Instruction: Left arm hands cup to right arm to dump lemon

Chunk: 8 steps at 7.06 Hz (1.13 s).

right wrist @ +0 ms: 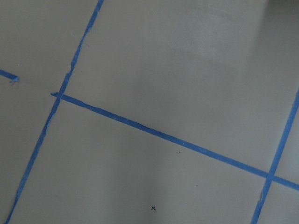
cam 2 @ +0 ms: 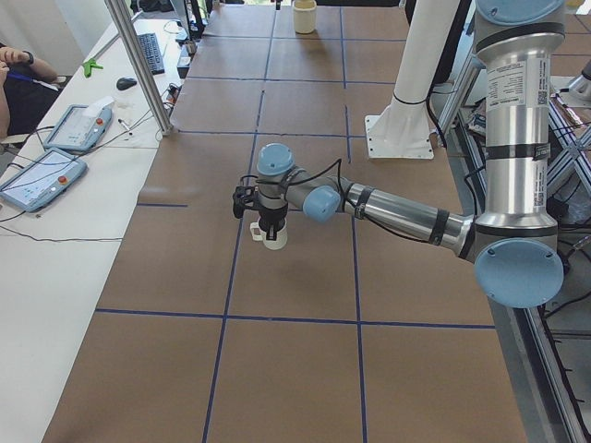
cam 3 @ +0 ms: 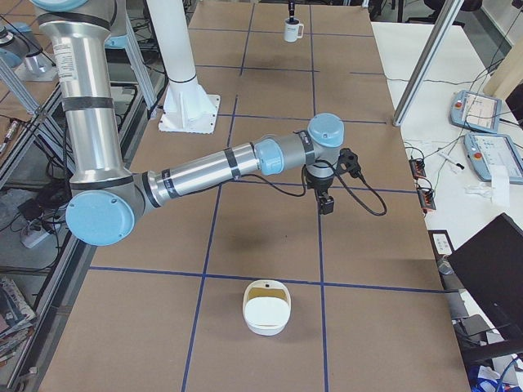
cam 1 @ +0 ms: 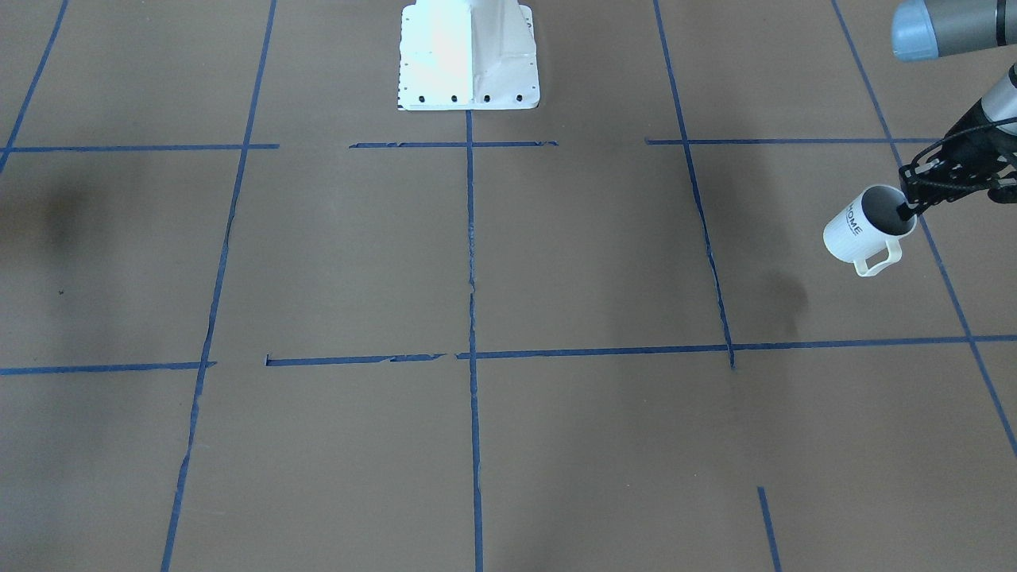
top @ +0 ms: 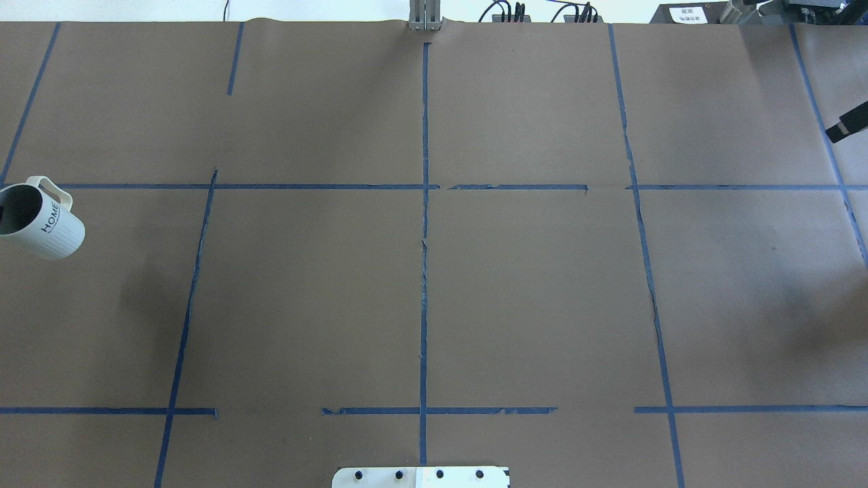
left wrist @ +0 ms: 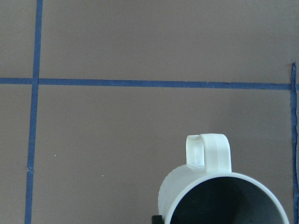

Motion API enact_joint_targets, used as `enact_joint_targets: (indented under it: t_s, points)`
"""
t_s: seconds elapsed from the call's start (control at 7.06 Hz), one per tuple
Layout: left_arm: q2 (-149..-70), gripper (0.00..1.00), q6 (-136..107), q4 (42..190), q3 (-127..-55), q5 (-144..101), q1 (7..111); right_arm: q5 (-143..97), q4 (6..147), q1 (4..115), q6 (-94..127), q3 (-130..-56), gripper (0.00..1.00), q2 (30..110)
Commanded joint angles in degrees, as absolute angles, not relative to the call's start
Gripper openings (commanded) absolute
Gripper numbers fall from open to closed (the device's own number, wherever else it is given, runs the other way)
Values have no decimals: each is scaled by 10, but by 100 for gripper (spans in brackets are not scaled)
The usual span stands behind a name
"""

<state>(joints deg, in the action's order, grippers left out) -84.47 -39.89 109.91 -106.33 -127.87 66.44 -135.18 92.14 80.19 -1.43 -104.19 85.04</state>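
Note:
The cup (cam 1: 862, 230) is a white ribbed mug with dark lettering and a loop handle. My left gripper (cam 1: 910, 210) is shut on its rim, one finger inside, and holds it tilted above the table at the robot's far left. The cup also shows at the left edge of the overhead view (top: 42, 222), in the left wrist view (left wrist: 219, 196) and in the side views (cam 2: 273, 236) (cam 3: 292, 31). Its inside looks dark; the lemon is hidden. My right gripper (cam 3: 325, 204) hangs fingers-down over the table's right part, far from the cup. I cannot tell if it is open.
The robot's white base (cam 1: 469, 56) stands at the table's middle edge. A white bowl-like container (cam 3: 265, 306) sits on the table near its right end, also seen far off (cam 2: 305, 17). Blue tape lines (top: 425, 237) grid the brown table. Tablets (cam 2: 42, 177) lie on the operators' side.

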Motion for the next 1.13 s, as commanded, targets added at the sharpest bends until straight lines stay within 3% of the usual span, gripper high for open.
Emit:
enact_joint_targets:
  t_s: [0.0, 0.42, 0.57, 0.71, 0.85, 0.99]
  points:
    - [-845, 0, -431, 1160, -1019, -1270, 635, -1350, 921, 805, -13, -1046, 100, 866]
    - [-846, 3, -451, 1162, -1019, -1236, 586, -1350, 920, 805, -11, -1046, 100, 866]
    - [-846, 31, -448, 1162, -1019, -1236, 586, -1349, 919, 805, -12, -1045, 100, 866]
    - [-846, 72, -447, 1162, -1019, -1236, 586, -1349, 919, 805, -18, -1043, 100, 868]
    - [-843, 100, -440, 1161, -1026, -1236, 586, -1349, 918, 805, -19, -1042, 100, 878]
    - [-841, 100, -385, 1151, -1034, -1253, 595, -1349, 922, 816, -20, -1042, 100, 888]
